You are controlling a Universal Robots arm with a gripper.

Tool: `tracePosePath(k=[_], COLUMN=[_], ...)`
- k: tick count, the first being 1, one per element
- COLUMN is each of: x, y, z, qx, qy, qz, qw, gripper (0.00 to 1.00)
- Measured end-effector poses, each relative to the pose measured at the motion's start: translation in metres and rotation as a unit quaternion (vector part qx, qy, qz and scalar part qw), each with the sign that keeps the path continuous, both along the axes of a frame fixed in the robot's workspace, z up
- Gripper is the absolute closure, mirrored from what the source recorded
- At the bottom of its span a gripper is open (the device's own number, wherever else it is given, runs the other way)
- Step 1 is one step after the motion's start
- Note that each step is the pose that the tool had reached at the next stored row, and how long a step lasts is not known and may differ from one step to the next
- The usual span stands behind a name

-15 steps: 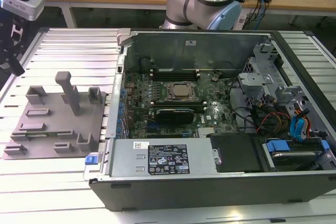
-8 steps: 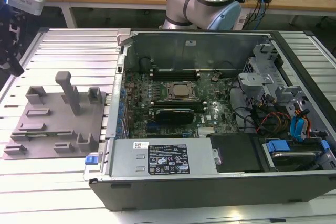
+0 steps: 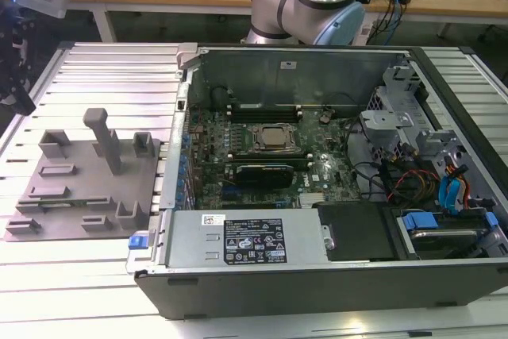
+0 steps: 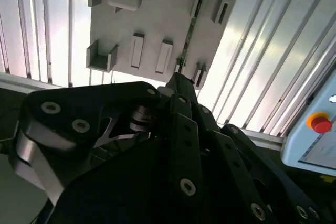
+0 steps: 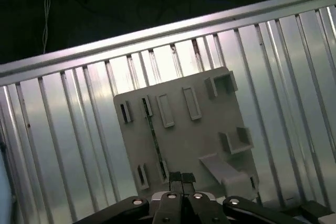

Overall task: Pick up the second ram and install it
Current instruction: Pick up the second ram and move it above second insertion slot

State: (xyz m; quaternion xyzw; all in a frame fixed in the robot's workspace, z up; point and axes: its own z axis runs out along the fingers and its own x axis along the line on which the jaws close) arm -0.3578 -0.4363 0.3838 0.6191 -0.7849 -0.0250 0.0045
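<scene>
The end effector (image 5: pixel 181 178) hangs above the grey tray (image 5: pixel 210 124), its two fingertips (image 5: pixel 175 178) drawn close together with nothing between them. The second ram (image 5: pixel 155 142) sits on that tray. It is a very thin, flat, dark strip standing on its edge, so it reads as a dark line. Its long axis runs across the tray from slotted blocks near one edge to blocks near the opposite edge, roughly parallel with the ribs of the metal tabletop (image 5: pixel 63 145). One end points toward the fingertips. The tray is matte grey plastic — a flat square plate with raised rectangular blocks and a taller slanted post (image 3: pixel 101 136). An open computer case (image 3: pixel 317 287) stands just beside the tray, on the exterior view's right of it — green motherboard (image 3: pixel 210 188) inside.
</scene>
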Motion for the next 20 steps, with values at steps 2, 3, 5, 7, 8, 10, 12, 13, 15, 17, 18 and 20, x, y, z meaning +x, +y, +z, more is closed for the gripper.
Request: tracePosePath(k=[2,3,5,7,8,10,12,13,15,17,18,20], x=[0.0000,0.0000,0.0000,0.0000,0.0000,0.0000,0.0000,0.0000,0.0000,0.0000,0.0000,0.0000], y=[0.0000,0.0000,0.0000,0.0000,0.0000,0.0000,0.0000,0.0000,0.0000,0.0000,0.0000,0.0000], z=[0.0000,0.0000,0.0000,0.0000,0.0000,0.0000,0.0000,0.0000,0.0000,0.0000,0.0000,0.0000], qx=[0.0000,0.0000,0.0000,0.0000,0.0000,0.0000,0.0000,0.0000,0.0000,0.0000,0.0000,0.0000], qy=[0.0000,0.0000,0.0000,0.0000,0.0000,0.0000,0.0000,0.0000,0.0000,0.0000,0.0000,0.0000], qz=[0.021,0.024,0.038,0.057,0.066,0.081,0.093,0.101,0.121,0.137,0.141,0.150], qw=[0.9998,0.9997,0.9993,0.9984,0.9978,0.9967,0.9957,0.9949,0.9927,0.9906,0.9900,0.9887], gripper=[0.92,0.92,0.92,0.92,0.92,0.92,0.92,0.92,0.92,0.92,0.92,0.92])
